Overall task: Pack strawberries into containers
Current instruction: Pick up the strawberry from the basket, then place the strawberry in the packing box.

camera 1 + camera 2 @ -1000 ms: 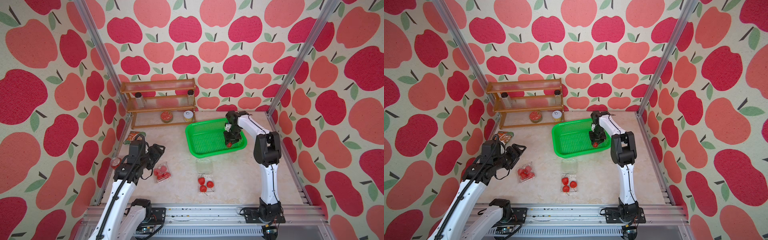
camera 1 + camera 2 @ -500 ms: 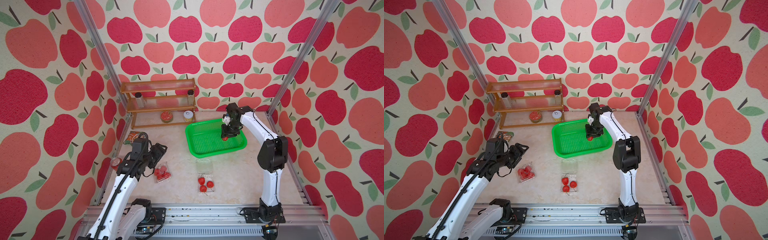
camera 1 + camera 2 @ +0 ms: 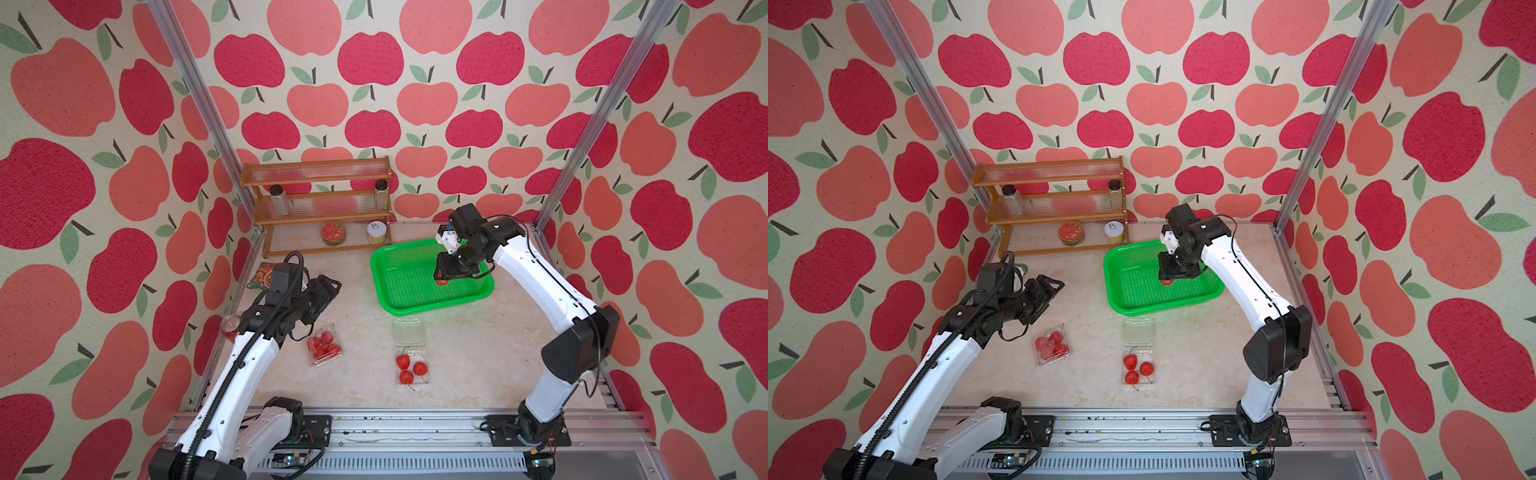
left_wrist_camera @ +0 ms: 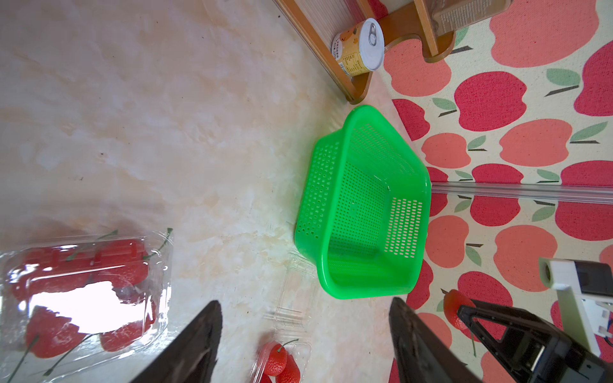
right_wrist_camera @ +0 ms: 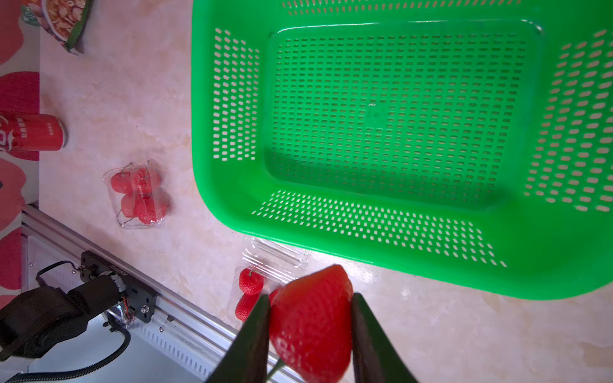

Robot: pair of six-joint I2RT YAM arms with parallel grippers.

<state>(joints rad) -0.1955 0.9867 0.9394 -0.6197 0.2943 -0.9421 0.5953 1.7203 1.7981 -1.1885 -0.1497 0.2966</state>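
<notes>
1. The right gripper is clamped across the sides of a berry. Hold it gently so it neither bruises nor slips.
2. The basket is directly beneath. Clear its near rim before descending.
3. Past that rim, toward the base, the open box holds three berries. Release low, where room is left.
4. Far across, the left gripper hovers with jaws apart and empty, beside the closed box.

In both top views the right gripper is hiding most of the strawberry it is clamping. In the left wrist view, glare is washing out the closed container. In the right wrist view, the picture's edge is cutting off the soda can.
</notes>
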